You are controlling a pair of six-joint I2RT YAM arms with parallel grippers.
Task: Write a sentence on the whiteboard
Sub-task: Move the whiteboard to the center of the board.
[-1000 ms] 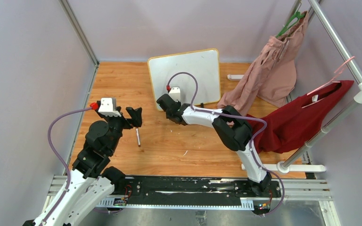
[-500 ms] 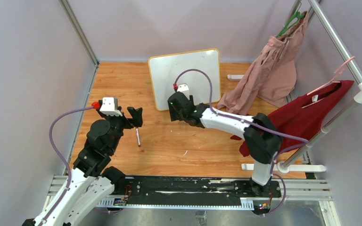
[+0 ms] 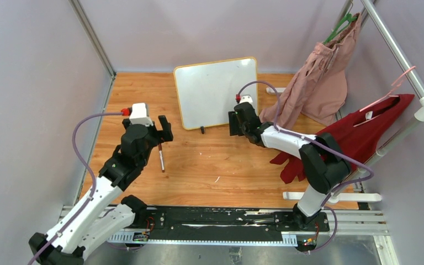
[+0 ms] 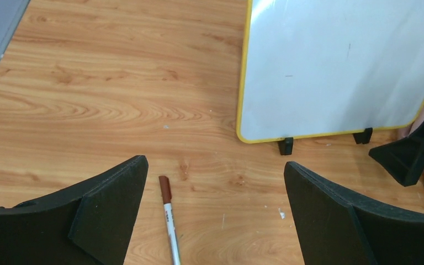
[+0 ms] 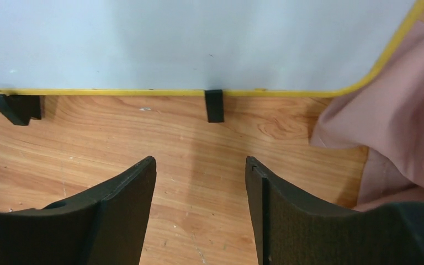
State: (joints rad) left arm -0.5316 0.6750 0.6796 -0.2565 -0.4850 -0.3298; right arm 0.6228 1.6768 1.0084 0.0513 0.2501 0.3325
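Note:
The whiteboard stands upright on its black feet at the back middle of the wooden table; its face looks blank white, and no sentence is in view. A marker with a brown cap lies flat on the wood, seen low between my left fingers in the left wrist view. My left gripper hovers open over it, holding nothing. My right gripper is open and empty just in front of the board's lower right corner.
A pink garment hangs right of the board and brushes its corner. A red garment drapes over my right arm's side, under a metal rack rail. The rack's white foot lies front right. Grey walls enclose the table.
My right gripper opened and swung right along the board's lower edge, from its lower left to its lower right corner. My left arm reached a little farther forward above the marker.

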